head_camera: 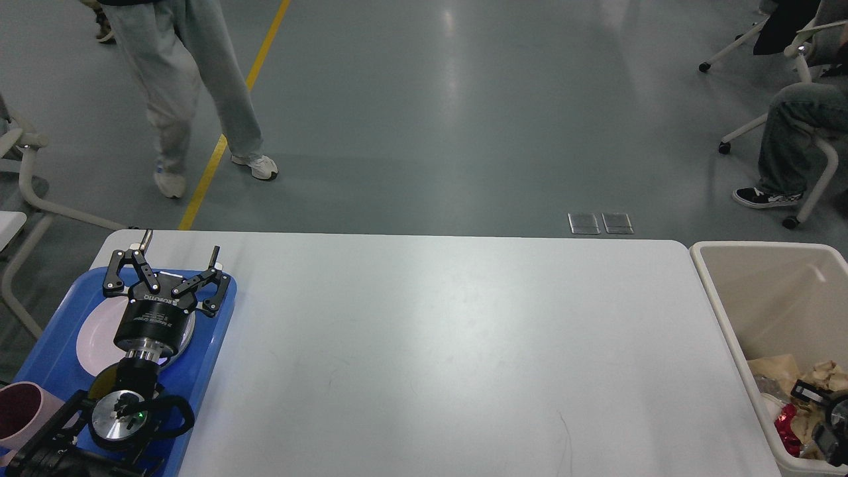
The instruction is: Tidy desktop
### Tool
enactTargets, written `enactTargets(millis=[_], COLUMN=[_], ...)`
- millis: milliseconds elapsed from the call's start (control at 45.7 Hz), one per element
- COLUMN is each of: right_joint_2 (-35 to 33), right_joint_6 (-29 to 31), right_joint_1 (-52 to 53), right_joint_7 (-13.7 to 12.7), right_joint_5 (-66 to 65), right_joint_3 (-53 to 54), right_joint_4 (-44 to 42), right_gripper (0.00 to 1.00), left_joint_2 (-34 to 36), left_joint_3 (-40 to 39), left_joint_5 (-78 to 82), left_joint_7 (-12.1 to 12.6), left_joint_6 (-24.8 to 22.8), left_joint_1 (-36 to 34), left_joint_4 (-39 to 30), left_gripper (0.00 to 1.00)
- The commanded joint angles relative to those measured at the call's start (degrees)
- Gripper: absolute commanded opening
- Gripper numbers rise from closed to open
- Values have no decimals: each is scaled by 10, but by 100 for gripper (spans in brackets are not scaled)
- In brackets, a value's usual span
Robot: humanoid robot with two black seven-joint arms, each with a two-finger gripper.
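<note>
The desktop [430,331] is a large white tabletop, bare across its middle. My left gripper [181,244] is open and empty, and hovers over the far end of a blue tray [215,331] at the table's left edge. The tray holds a white plate [89,338], partly hidden by my wrist, and a pink cup [26,411] at its near end. A dark part of my right gripper [821,411] shows at the lower right, inside a cream bin [722,291]. Its fingers cannot be told apart.
The bin stands against the table's right edge and holds crumpled brown paper [772,366] and a red foil wrapper [787,421]. A person [192,99] walks on the floor beyond the table's far left. A seated person [788,126] is at the far right.
</note>
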Motion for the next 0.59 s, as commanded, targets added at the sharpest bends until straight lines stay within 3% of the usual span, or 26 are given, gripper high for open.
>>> enactTargets(millis=[0,350,438,569], right_joint_2=[-1,-7,-17,-52], right_joint_6=[1,-2,-3,4], right_joint_1=[-2,12,51,102], right_joint_7=[0,0,0,1], right_joint_5=[0,10,10,1], right_joint_3=[0,42,155,422], right_joint_4=[0,-1,1,20], right_gripper=[100,100,100,100], left_joint_2=[0,0,0,0], left_joint_3=[0,0,0,-1], left_joint_5=[0,0,0,0], left_joint_7=[0,0,0,0], left_joint_6=[0,0,0,0], left_joint_1=[0,0,0,0], left_joint_4=[0,0,1,1], left_gripper=[96,96,96,96])
